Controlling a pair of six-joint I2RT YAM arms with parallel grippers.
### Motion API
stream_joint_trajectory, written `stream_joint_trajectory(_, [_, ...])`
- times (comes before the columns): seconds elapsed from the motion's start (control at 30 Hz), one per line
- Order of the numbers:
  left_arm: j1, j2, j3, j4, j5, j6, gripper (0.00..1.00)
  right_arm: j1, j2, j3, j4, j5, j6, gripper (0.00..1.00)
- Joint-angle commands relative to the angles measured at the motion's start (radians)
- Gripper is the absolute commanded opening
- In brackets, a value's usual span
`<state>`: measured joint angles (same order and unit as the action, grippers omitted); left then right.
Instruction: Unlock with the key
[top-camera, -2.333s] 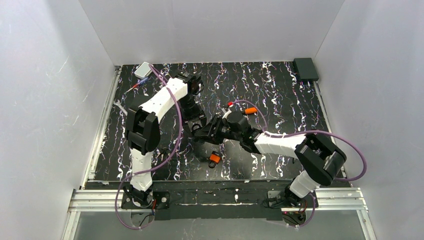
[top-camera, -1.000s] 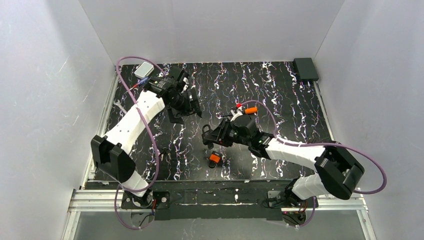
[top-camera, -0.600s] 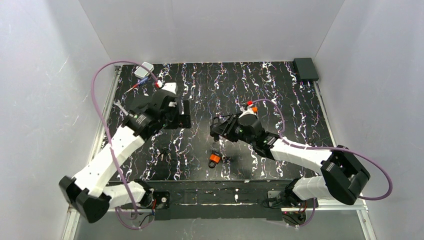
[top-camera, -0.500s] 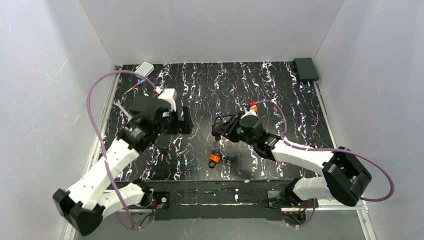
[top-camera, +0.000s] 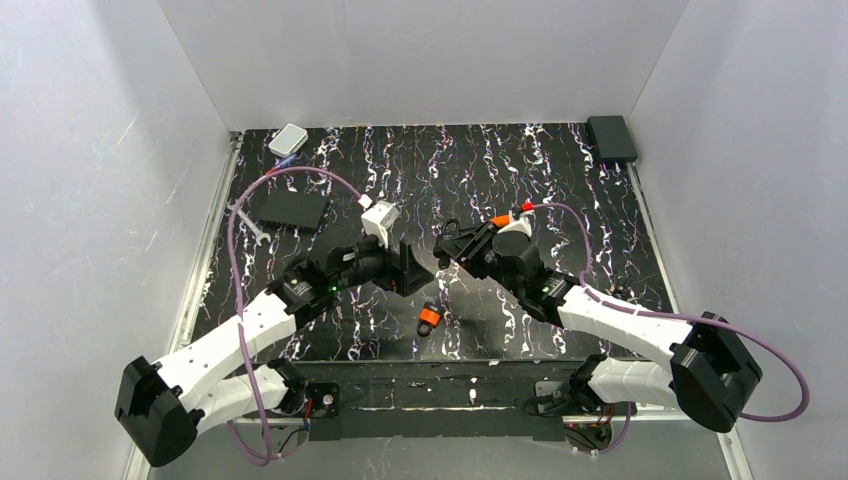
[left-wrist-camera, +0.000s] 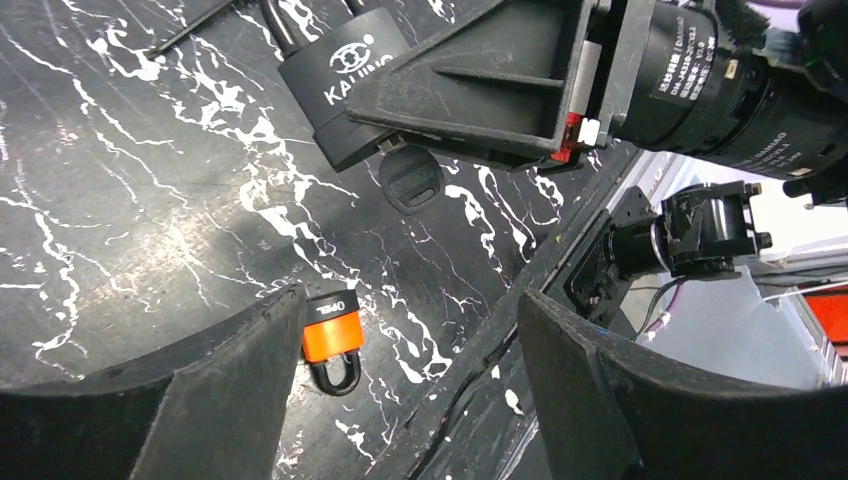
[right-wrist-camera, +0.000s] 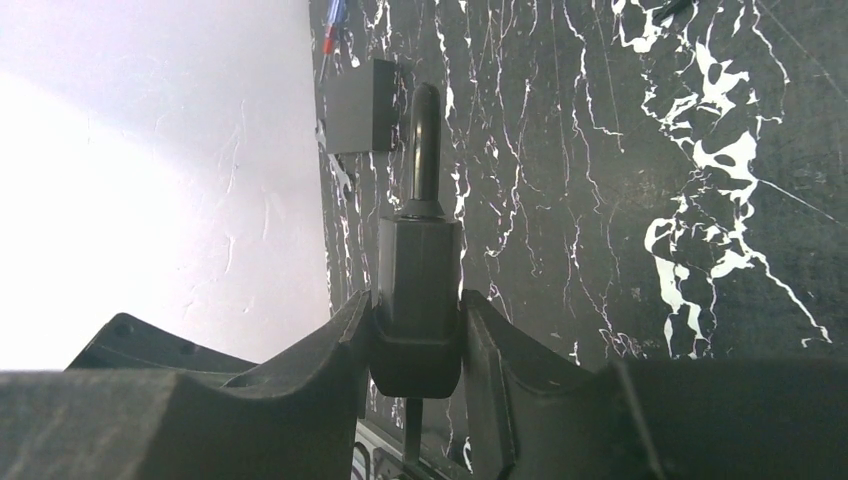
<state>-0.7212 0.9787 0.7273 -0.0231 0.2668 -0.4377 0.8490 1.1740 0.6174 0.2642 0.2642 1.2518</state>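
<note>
black-headed small key (left-wrist-camera: 410, 180) sits plugged in the base of a black metal padlock (left-wrist-camera: 335, 80) clamped in the right fingers (right-wrist-camera: 335, 350), while the low, outstretched left arm (top-camera: 240, 335) aims open, empty left fingers (left-wrist-camera: 235, 385) at it.

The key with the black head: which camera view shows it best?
The left wrist view. There the key shows its round black head clearly and close, sticking out under the black padlock. The right wrist view shows at most a thin dark sliver below the padlock. In the top view it is too small to make out.
</note>
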Motion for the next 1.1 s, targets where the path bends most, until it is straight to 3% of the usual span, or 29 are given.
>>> stream_joint_trajectory(0.0, [-0.028, 0.059, 0.037, 0.069, 0.025, 0.023, 0.74, -0.002, -0.044, 0.071, 0.07, 0.032, 0.023, 0.01])
stream_joint_trajectory(0.33, [-0.052, 0.155, 0.069, 0.078, 0.007, 0.011, 0.66, -0.001, -0.056, 0.064, 0.069, 0.013, 0.03, 0.01])
stream_joint_trajectory(0.73, [-0.069, 0.239, 0.032, 0.278, 0.013, -0.188, 0.65, -0.001, -0.076, 0.014, 0.14, 0.011, 0.055, 0.01])
stream_joint_trajectory(1.07, [-0.07, 0.275, 0.052, 0.295, -0.022, -0.232, 0.56, -0.001, -0.107, 0.007, 0.139, 0.021, 0.063, 0.01])
